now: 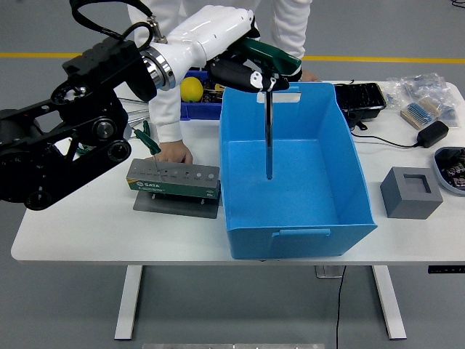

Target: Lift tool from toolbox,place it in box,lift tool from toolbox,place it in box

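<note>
Spanning grey floor, white table (87, 225) w/ blue box (294, 218)

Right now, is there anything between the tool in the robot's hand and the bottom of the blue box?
Nothing visible stands in the way. The left hand holds the green-handled tool upright over the blue box, the shaft pointing down into the box, whose floor shows bare. The person's hand rests by the grey tool holder, outside the box.

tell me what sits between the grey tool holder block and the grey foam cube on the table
In the head view, the open blue plastic box sits between the grey tool holder block and the grey foam cube.
</note>
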